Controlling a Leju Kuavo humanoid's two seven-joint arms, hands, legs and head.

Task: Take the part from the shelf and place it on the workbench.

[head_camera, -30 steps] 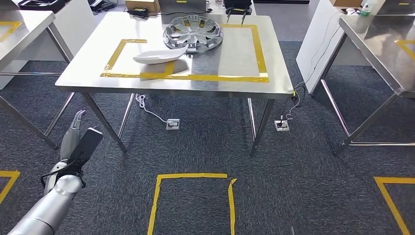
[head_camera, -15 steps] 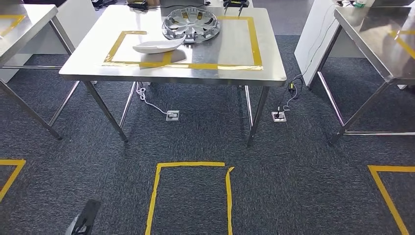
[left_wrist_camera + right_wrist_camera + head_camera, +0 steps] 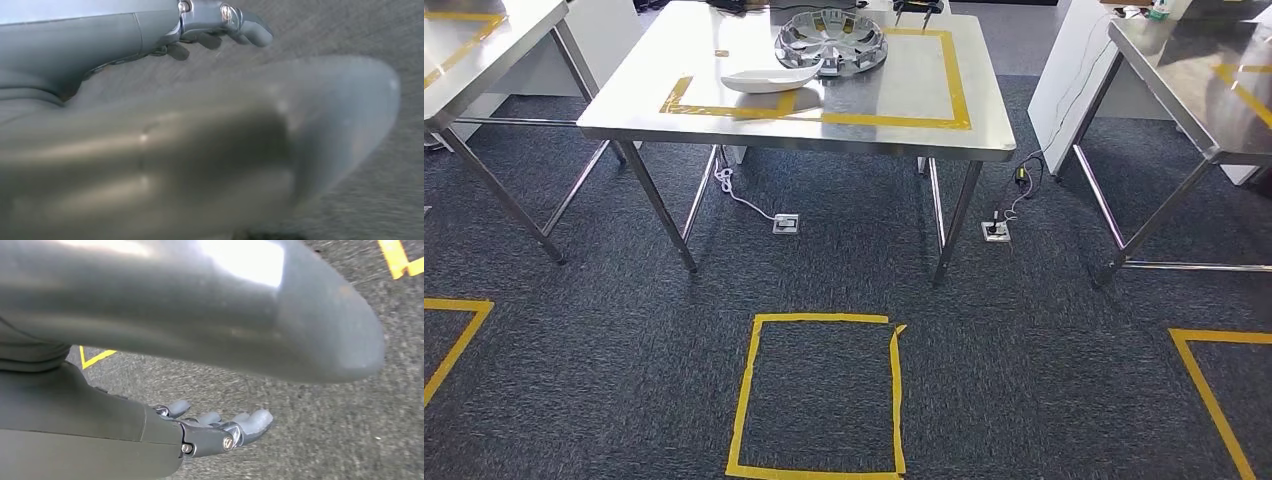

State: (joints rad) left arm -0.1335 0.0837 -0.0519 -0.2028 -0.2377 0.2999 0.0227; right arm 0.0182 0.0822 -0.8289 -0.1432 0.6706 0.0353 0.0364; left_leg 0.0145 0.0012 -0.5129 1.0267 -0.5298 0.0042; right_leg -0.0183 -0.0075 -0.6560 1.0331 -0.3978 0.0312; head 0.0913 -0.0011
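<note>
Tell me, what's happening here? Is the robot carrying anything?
Nothing is being carried right now. The left robot hand and the right robot hand both hang over the carpet with fingers apart and nothing in them. Ahead, a steel table holds a silver wheel cover and a white curved part, both lying inside a yellow tape outline.

My left hand [image 3: 200, 30] hangs over the floor, fingers apart and a little bent, holding nothing. My right hand [image 3: 200, 432] hangs the same way, holding nothing.
</note>
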